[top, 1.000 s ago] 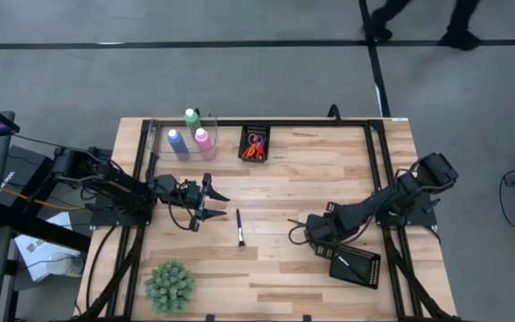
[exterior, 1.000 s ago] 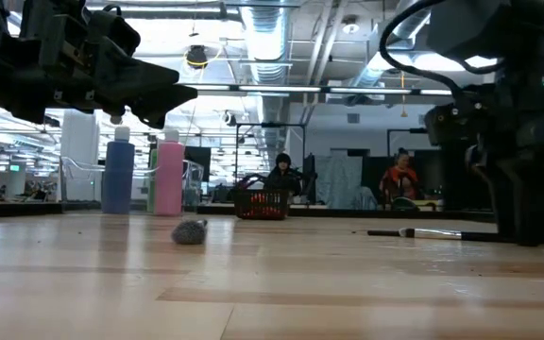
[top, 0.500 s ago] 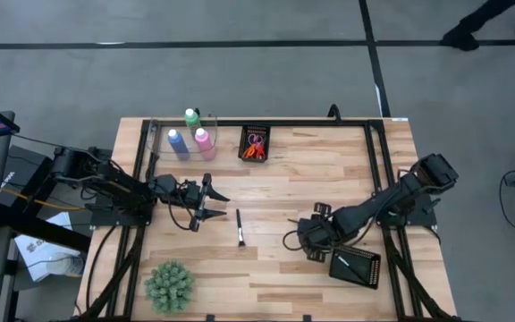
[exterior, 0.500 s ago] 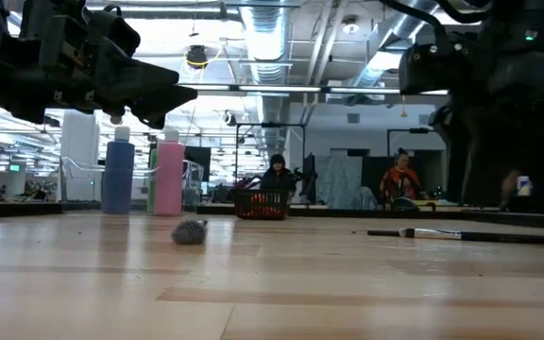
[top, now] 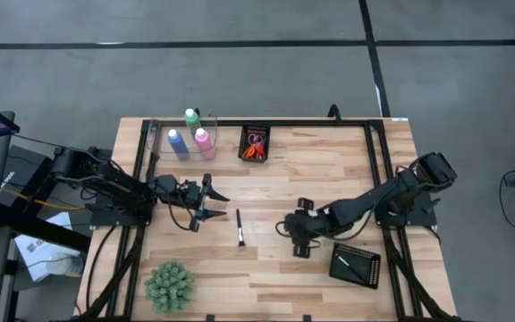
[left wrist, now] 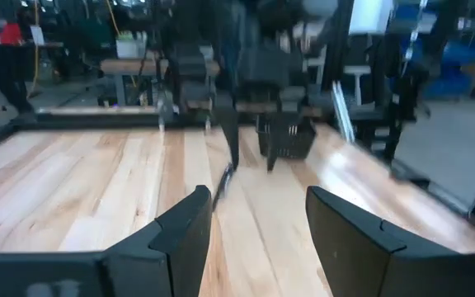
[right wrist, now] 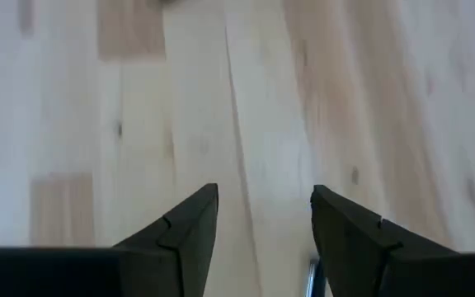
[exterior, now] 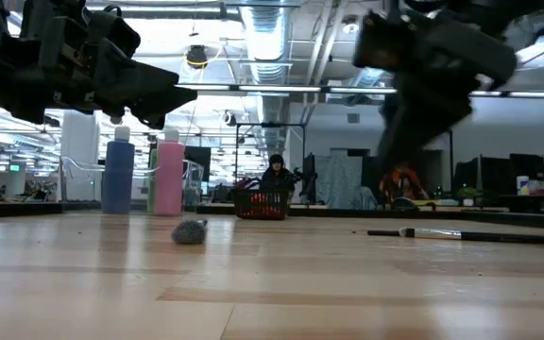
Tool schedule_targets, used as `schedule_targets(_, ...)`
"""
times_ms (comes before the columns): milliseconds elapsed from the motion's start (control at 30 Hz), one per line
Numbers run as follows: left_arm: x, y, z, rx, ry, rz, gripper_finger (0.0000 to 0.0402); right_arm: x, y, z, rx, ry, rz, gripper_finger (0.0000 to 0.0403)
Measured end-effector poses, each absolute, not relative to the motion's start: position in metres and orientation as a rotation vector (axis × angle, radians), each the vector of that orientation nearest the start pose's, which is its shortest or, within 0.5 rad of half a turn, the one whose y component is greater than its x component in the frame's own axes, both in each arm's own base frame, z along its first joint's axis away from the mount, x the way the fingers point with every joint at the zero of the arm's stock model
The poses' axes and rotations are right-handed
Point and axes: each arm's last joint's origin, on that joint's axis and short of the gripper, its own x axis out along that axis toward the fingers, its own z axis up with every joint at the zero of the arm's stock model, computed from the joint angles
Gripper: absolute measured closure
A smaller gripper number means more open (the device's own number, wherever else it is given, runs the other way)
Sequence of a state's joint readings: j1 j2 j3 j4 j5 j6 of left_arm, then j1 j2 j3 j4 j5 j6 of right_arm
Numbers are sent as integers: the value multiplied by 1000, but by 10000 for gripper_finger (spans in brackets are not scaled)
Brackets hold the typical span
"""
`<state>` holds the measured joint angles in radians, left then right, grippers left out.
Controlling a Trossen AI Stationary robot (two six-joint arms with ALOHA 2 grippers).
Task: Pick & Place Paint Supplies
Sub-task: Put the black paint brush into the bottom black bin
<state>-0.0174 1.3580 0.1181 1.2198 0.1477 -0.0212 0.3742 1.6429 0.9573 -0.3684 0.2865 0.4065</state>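
right end effector (top: 291, 238) has moved (empty-jawed) nearer the brush (top: 239, 227).

The left arm reaches in from the left side and stays low and flat over the bench. Its left gripper (top: 206, 202) points toward the middle, and its jaws stand apart with nothing between them. The right arm stretches in from the right side, long and bent a little at the elbow. Its right gripper (top: 297, 237) tips down toward the wood. Its jaws are apart too, with only bare wood showing between them.
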Motion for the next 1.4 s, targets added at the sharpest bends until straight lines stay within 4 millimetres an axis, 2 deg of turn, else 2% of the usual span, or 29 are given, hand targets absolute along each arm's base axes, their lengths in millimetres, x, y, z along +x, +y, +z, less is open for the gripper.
schedule_targets(100, 197, -8, 140, -13, 107, -183, 211, 303, 103, 173, 6, 953, -110, 223)
schedule_targets(233, 212, -15, 134, 28, 318, -210, 211, 304, 103, 175, -29, 936, -103, 223)
schedule_targets(367, 233, -33, 146, 218, 445, -222, 211, 304, 106, 176, -65, 916, -97, 223)
schedule_targets(500, 247, -43, 162, 380, 548, -229, 211, 299, 119, 176, -125, 899, -65, 223)
schedule_targets(767, 252, -51, 174, 588, 667, -339, 211, 287, 137, 175, -201, 909, -76, 223)
schedule_targets(933, 263, -56, 170, 638, 687, -371, 211, 285, 139, 174, -192, 920, -86, 223)
schedule_targets(1067, 280, -59, 154, 690, 834, -405, 211, 284, 140, 174, -196, 924, -82, 223)
schedule_targets(1200, 298, -62, 147, 746, 943, -440, 211, 282, 139, 173, -193, 936, -89, 223)
schedule_targets(1400, 311, -64, 138, 802, 1055, -513, 211, 282, 139, 172, -190, 943, -93, 223)
